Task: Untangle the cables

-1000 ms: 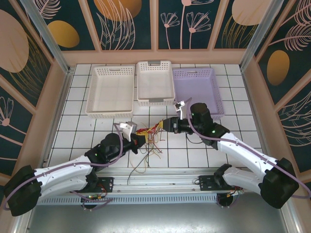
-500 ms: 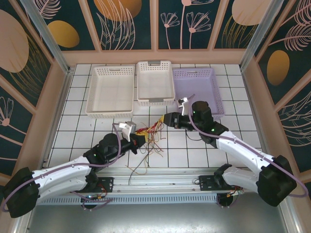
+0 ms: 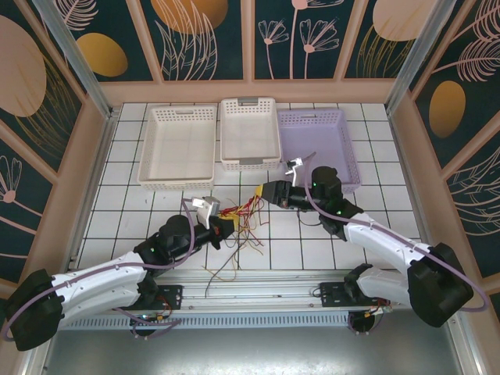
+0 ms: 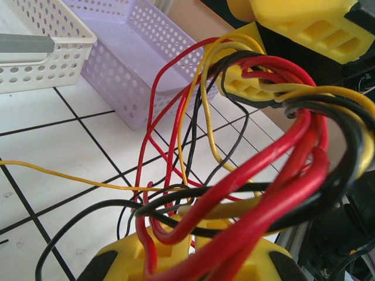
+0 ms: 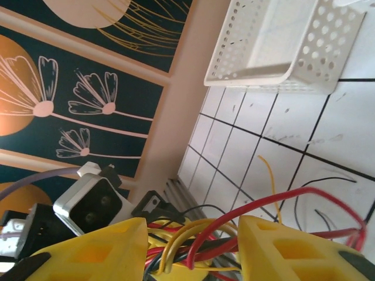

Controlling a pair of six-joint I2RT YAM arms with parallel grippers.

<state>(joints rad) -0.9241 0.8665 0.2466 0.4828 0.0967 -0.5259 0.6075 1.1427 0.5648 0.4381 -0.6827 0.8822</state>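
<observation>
Top external: three baskets (image 3: 178, 148) (cables (image 3: 247, 206) tangled)

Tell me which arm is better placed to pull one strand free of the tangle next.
Right, probably. The left tool is shut on the cables, anchoring the bundle, while the right tool stands open with strands loose between its fingers, free to pick one.

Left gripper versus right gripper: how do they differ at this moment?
Jaws: the left gripper is clamped shut on the cables; the right gripper has its fingers apart, with cables running loosely between them.
Place: the left gripper sits nearer the arm bases; the right gripper is farther out, close to the purple basket.
Shared: yellow fingers, both at the same bundle, facing each other.
</observation>
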